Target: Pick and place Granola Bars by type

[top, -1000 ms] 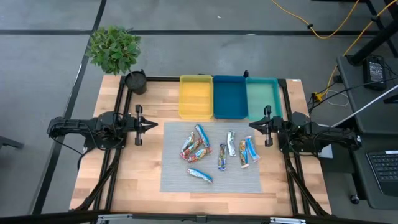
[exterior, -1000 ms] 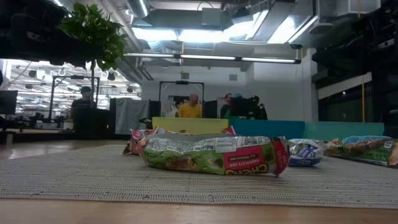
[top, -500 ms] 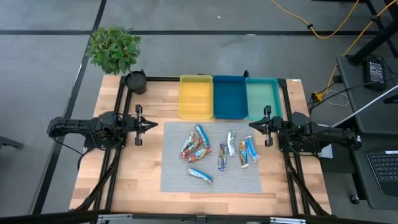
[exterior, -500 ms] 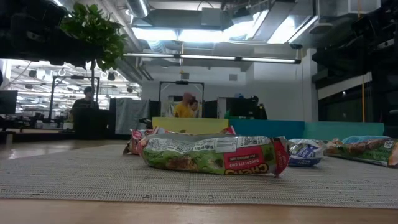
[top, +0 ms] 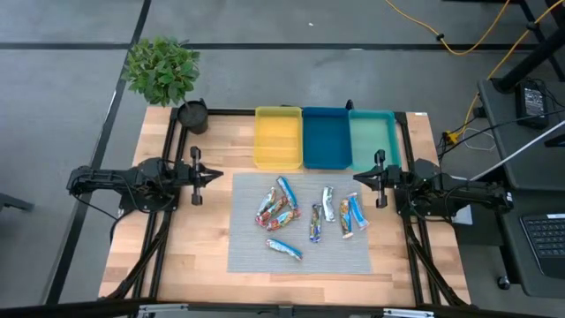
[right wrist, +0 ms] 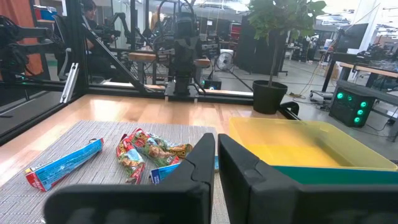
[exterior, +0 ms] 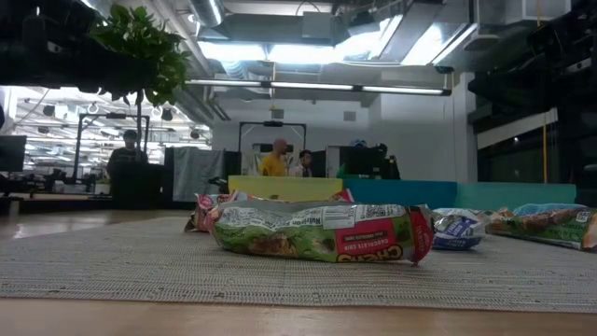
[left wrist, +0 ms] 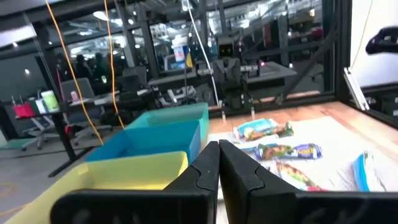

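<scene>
Several granola bars lie flat and scattered on a grey mat (top: 252, 256) in the middle of the table. A red-orange cluster (top: 275, 210) is at the left, a blue-white bar (top: 284, 249) lies nearest the front, and others (top: 351, 215) lie at the right. The low view shows one bar (exterior: 317, 233) close up. My left gripper (top: 217, 176) hovers level at the mat's left edge, shut and empty, as the left wrist view (left wrist: 217, 149) shows. My right gripper (top: 357, 177) hovers level at the mat's right edge, shut and empty, as the right wrist view (right wrist: 216, 144) shows.
Three trays stand side by side behind the mat: yellow (top: 277, 141), blue (top: 326, 141) and teal (top: 372, 141). A plant (top: 161, 71) in a dark pot stands at the far left corner. People stand in the room beyond the table.
</scene>
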Motion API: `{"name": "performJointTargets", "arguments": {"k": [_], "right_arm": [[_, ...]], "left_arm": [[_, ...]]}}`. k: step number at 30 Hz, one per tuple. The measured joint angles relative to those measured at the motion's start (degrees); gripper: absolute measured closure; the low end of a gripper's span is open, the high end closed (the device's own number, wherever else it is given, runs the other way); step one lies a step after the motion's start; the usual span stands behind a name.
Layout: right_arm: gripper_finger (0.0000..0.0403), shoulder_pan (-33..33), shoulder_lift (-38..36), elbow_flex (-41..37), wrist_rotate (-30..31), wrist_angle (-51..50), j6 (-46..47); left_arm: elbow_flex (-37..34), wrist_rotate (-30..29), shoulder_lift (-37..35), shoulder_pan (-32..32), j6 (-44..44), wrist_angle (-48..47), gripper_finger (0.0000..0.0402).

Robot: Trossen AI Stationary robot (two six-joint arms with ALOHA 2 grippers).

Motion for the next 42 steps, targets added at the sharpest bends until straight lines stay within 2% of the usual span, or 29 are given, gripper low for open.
{"name": "performJointTargets", "arguments": {"k": [10,14,18,21,27,31,37,42], "right_arm": [[0.0379,0.0,0.0,0.0,0.0,0.0,0.0],[0.0379,0.0,0.0,0.0,0.0,0.0,0.0],[0.0379,0.0,0.0,0.0,0.0,0.0,0.0],[0.0379,0.0,0.0,0.0,0.0,0.0,0.0],[0.0379,0.0,0.0,0.0,0.0,0.0,0.0],[0.0379,0.0,0.0,0.0,0.0,0.0,0.0],[0.0379,0.0,0.0,0.0,0.0,0.0,0.0],[0.0379,0.0,0.0,0.0,0.0,0.0,0.0]], "left_arm": [[0.0,-0.7,0.0,0.0,-0.4,-0.5,0.0390],[0.2,-6.0,1.1,0.0,-2.5,-1.2,0.0380],[2.4,-8.7,6.3,0.0,-3.9,-1.1,0.0358],[5.7,-10.4,13.2,0.0,-4.8,-1.2,0.0335],[15.9,-11.9,31.7,0.0,-6.7,-1.5,0.0276],[24.6,-11.9,44.1,0.0,-6.9,-6.4,0.0229],[36.0,-7.0,59.8,-1.4,-7.5,-10.2,0.0173],[43.3,-4.8,70.6,-4.0,-9.5,-11.7,0.0158]]}}
